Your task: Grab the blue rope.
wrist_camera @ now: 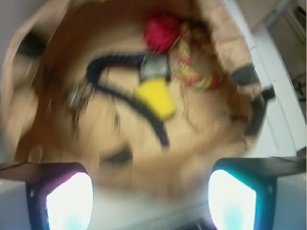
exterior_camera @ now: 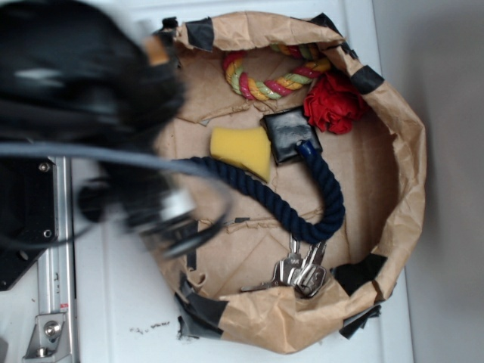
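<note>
The robot's black arm (exterior_camera: 83, 98) fills the upper left of the exterior view as a dark smear, so blurred that its parts cannot be told apart, and it covers the left rim of the crumpled brown paper bag (exterior_camera: 404, 151) that lies open on the white surface (exterior_camera: 121, 302). The wrist view is blurred all over too; shapes and colours come through, edges do not.

Inside the bag I count one thick dark navy twisted rope (exterior_camera: 299, 219), one pink, yellow and green twisted rope (exterior_camera: 265, 85), one yellow wedge-shaped sponge (exterior_camera: 243, 150), one shiny black square pouch (exterior_camera: 287, 136), one red crumpled cloth (exterior_camera: 333, 102) and one bunch of silver keys (exterior_camera: 302, 271); how many keys are in the bunch I cannot make out. Black tape patches (exterior_camera: 200, 34) sit along the bag's rim.

The navy rope bends in a hook: one end, with a brighter blue tip, touches the black pouch, the curve swings round just above the keys, and the long leg runs back past the sponge's lower edge until it vanishes under the blurred arm. Its other end is hidden there.

In the wrist view the end effector (wrist_camera: 151, 201) shows two fingers (wrist_camera: 69, 199) at the bottom corners, set wide apart with nothing between them. The navy rope (wrist_camera: 144, 108) lies ahead of them, well apart, on the bag's floor, next to the yellow sponge (wrist_camera: 156, 98).
</note>
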